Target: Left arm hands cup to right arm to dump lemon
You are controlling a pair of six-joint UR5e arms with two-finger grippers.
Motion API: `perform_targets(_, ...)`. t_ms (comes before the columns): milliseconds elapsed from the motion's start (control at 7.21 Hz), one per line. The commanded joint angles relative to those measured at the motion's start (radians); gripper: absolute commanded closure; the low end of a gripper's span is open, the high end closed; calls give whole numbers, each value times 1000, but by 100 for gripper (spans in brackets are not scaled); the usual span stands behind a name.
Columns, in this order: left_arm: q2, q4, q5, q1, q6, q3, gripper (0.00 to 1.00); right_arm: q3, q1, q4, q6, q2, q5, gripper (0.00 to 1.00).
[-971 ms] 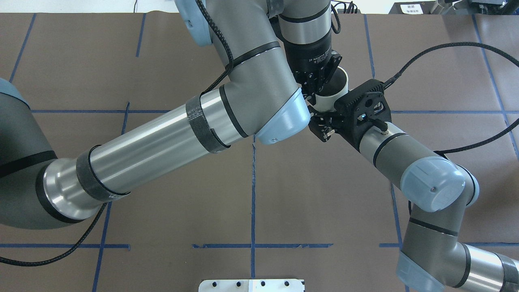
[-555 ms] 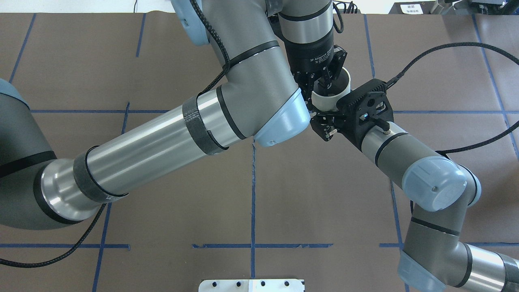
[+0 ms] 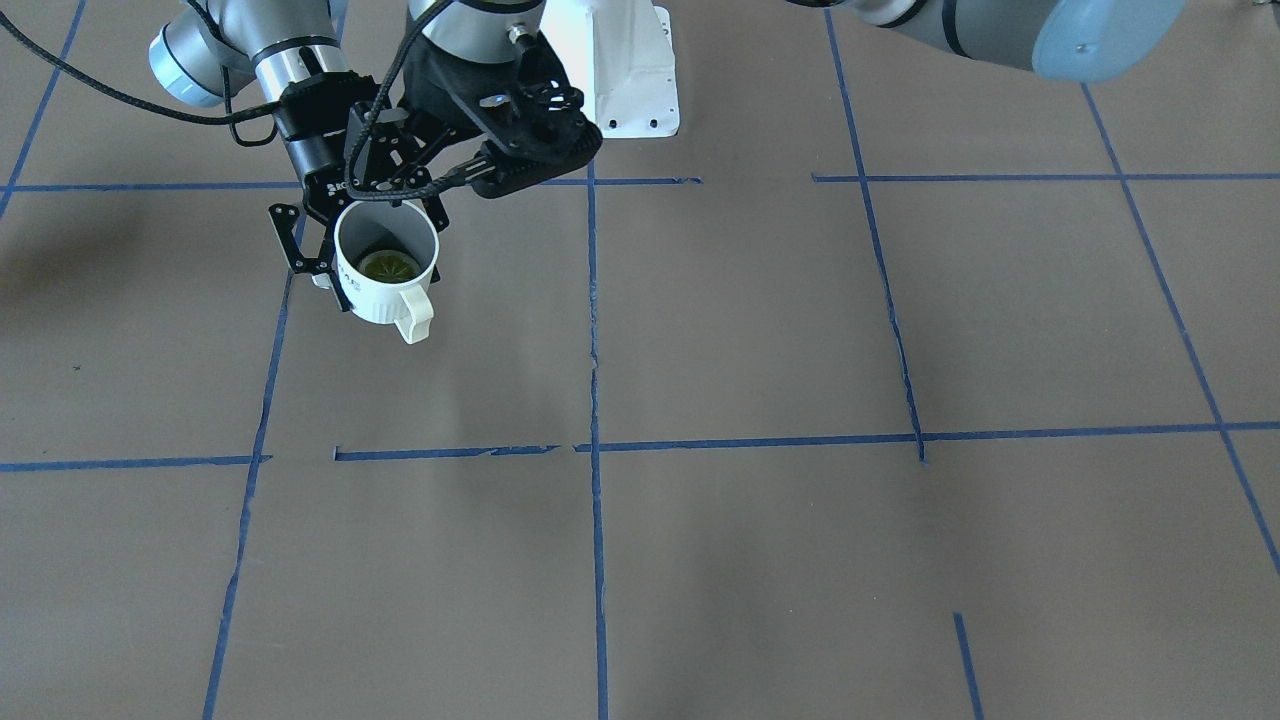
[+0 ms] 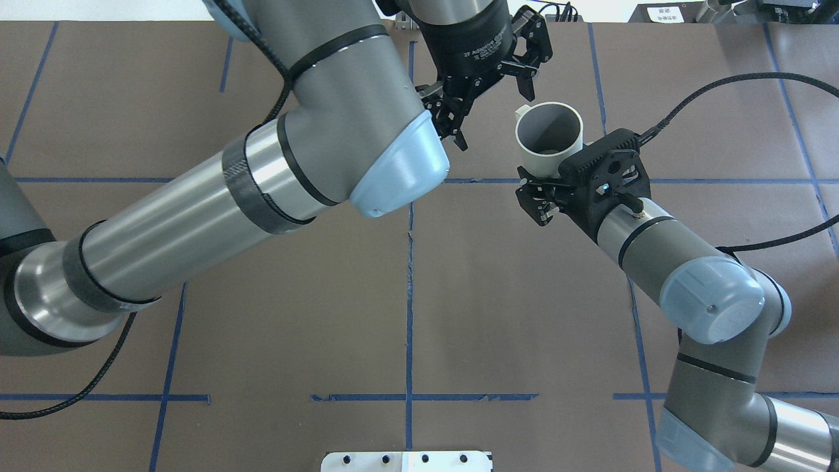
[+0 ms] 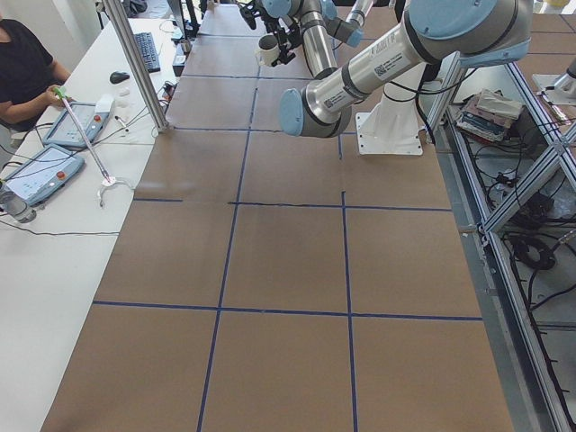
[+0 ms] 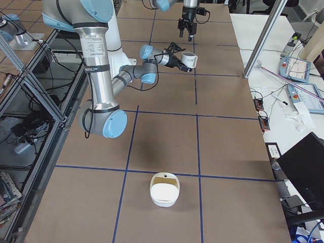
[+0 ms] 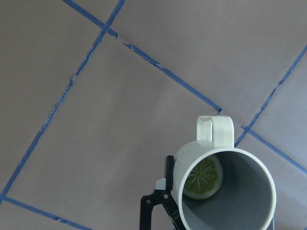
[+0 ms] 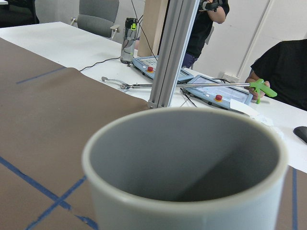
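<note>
The white cup (image 4: 549, 134) with a grey inside is held upright above the table. Its handle points away from the robot. My right gripper (image 4: 547, 172) holds it by its body. The yellow-green lemon (image 7: 204, 178) slice lies on the cup's bottom and also shows in the front view (image 3: 391, 266). My left gripper (image 4: 495, 117) is open and empty, to the left of the cup and clear of it. The left wrist view looks down into the cup (image 7: 225, 153). The cup's rim (image 8: 192, 211) fills the right wrist view, where the lemon is hidden.
A white container (image 6: 164, 190) stands on the brown mat toward the robot's right end. The white base plate (image 4: 406, 461) is at the near edge. Operators sit at a side table (image 5: 54, 171) beyond the far edge with tablets and tools.
My left gripper has let go of the cup's rim, opened and moved up. The cup stays in my right gripper, shifted slightly right.
</note>
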Motion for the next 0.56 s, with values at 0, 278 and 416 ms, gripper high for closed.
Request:
perform_targets(0,107,-17,0,-47,5,-118,0,29,32,108,54,-195,-37,80)
perform_targets(278,122,-15,6,-47,5,-147,0,18,85,266,298,-386,-32,81)
perform_targets(416,122,-15,6,-47,5,-151,0,-7,100,397,443,-467,-28,87)
